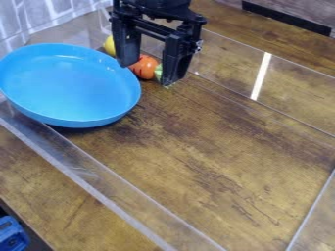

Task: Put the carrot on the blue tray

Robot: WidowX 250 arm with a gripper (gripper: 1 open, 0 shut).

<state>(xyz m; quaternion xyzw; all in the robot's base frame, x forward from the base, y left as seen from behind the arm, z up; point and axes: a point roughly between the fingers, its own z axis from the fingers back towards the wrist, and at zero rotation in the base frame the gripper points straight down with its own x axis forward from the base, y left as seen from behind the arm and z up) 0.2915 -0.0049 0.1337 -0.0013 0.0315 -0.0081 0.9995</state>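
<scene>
Partly hidden behind the black gripper (153, 65), the carrot (147, 67) shows only as a small rounded orange shape with a touch of green at its lower edge; it lies on the table (222, 147) just beside the right rim of the blue tray (66, 86), not on it. The gripper points down over the carrot with its two dark fingers standing wide apart, one on each side of the orange piece, and nothing is clamped between them. A sliver of something yellow (109, 45) peeks out behind the left finger; what it is cannot be told. The tray is a big, shallow, smooth oval of glossy blue plastic with a raised rim, its inside bare. The table is dark, worn wood grain with clear upright panels around the work area that catch streaks of light. Right of the gripper and toward the near edge, the tabletop lies open.
</scene>
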